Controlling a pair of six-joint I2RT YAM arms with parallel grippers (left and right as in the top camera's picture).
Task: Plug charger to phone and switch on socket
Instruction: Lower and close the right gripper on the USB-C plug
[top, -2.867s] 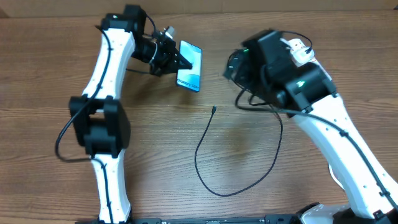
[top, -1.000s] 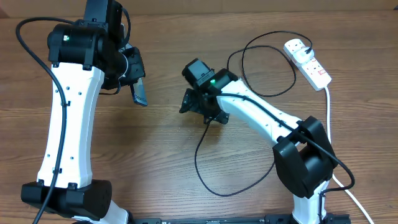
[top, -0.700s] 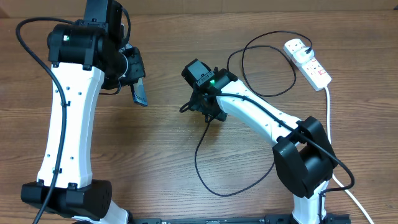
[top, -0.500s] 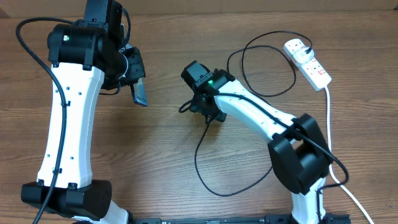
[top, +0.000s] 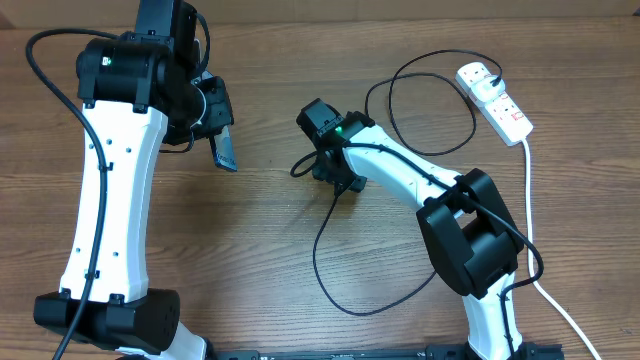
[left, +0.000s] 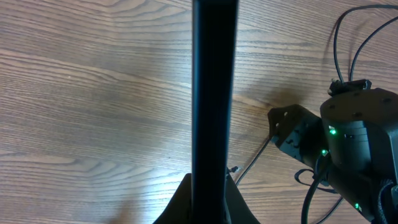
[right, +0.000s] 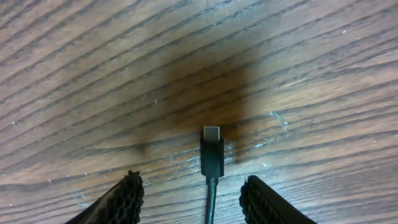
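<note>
Narrowed since a second ago, right gripper (right: 198, 191) straddles the charger (right: 211, 155) tip on the table (right: 74, 74) — fingers (right: 129, 200) half apart, gripping nothing — connector lengthwise between them, pointing away from the wrist.

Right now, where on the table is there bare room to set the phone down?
The widest bare wood lies between the left arm and the loop of the charger, on the near side of the phone. A smaller strip runs along the far edge beyond the right tool. It is crowded far right: charger coils, the socket and its white lead.
</note>
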